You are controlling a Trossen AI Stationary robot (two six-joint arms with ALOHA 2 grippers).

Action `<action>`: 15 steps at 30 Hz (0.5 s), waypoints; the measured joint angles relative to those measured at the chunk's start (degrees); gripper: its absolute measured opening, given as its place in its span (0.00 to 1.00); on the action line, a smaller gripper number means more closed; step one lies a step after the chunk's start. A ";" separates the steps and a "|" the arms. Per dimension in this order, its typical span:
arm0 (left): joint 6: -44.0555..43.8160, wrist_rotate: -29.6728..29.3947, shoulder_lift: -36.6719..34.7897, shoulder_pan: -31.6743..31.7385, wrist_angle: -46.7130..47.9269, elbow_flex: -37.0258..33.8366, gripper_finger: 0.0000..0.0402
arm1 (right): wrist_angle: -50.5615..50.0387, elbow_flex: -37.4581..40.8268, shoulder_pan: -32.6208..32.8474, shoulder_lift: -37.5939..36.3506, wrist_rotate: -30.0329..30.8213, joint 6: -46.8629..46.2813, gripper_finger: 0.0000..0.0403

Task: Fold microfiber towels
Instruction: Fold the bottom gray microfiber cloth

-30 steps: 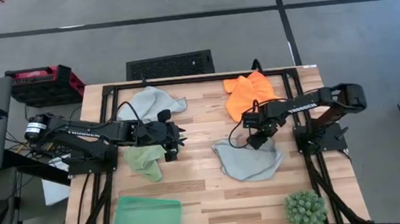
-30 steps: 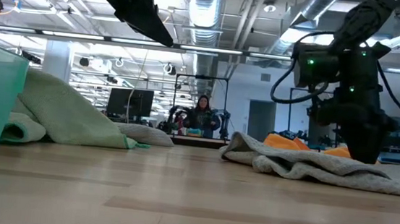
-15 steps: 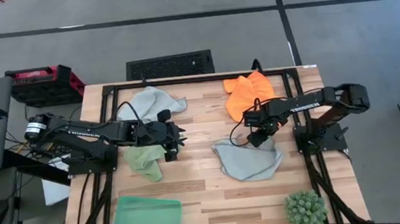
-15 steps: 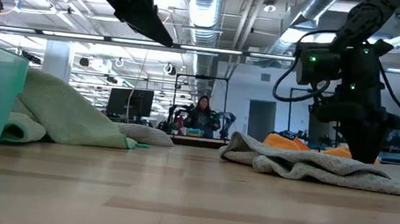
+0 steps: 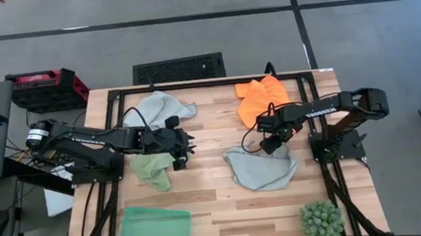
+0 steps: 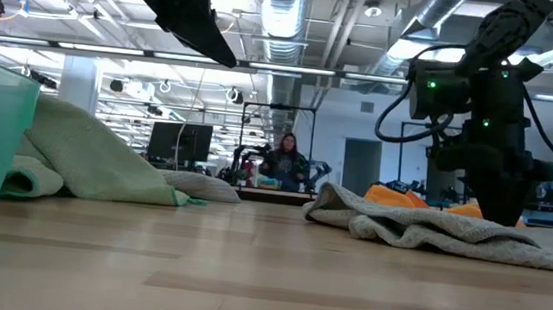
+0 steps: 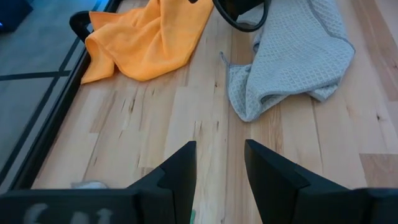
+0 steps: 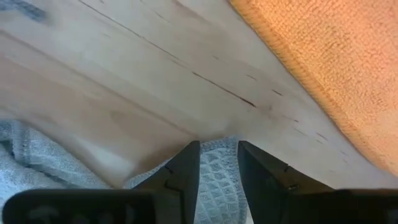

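- The right hand (image 5: 268, 146) reaches down to the far edge of a grey-blue towel (image 5: 261, 168) near the worktop's (image 5: 218, 201) middle; its wrist view shows the two fingers (image 8: 186, 168) parted, with a woven grey corner (image 8: 217, 177) lying between them, not pinched.
- Only that close view reveals the gap; from above, the hand reads as a dark shape over the cloth's edge.
- Just beyond the right hand lies the orange towel (image 5: 262, 98), at the worktop's far right; the low view shows only a sliver of it (image 6: 398, 198) behind the grey folds (image 6: 431, 229).
- The left hand (image 5: 184, 145) hovers over bare wood by the light green towel (image 5: 152, 169), fingers (image 7: 180, 171) apart and holding nothing.
- Its wrist view looks across to the orange towel (image 7: 149, 40) and grey-blue towel (image 7: 292, 56), both crumpled.
- A second grey-blue towel (image 5: 160, 107) sits at the far left, seen clearly only from overhead.
- The high view also takes in a green tray (image 5: 153, 231) and a spiky plant (image 5: 321, 223) at the near edge.
- The low view alone catches a person (image 6: 282, 161) in the room beyond.
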State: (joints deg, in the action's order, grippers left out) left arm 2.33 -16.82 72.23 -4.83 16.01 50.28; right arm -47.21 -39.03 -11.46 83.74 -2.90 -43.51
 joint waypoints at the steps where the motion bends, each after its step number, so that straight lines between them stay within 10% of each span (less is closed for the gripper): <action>1: 0.00 0.00 0.00 -0.01 0.03 0.00 0.32 | -0.01 0.00 0.00 0.00 -0.01 0.00 0.33; 15: 0.01 0.00 0.00 -0.01 0.66 -0.02 0.32 | -0.09 -0.84 0.13 5.29 -0.25 2.87 0.30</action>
State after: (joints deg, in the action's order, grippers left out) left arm 2.33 -16.82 72.23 -4.84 16.67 50.26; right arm -47.30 -39.87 -11.33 89.03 -3.15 -40.64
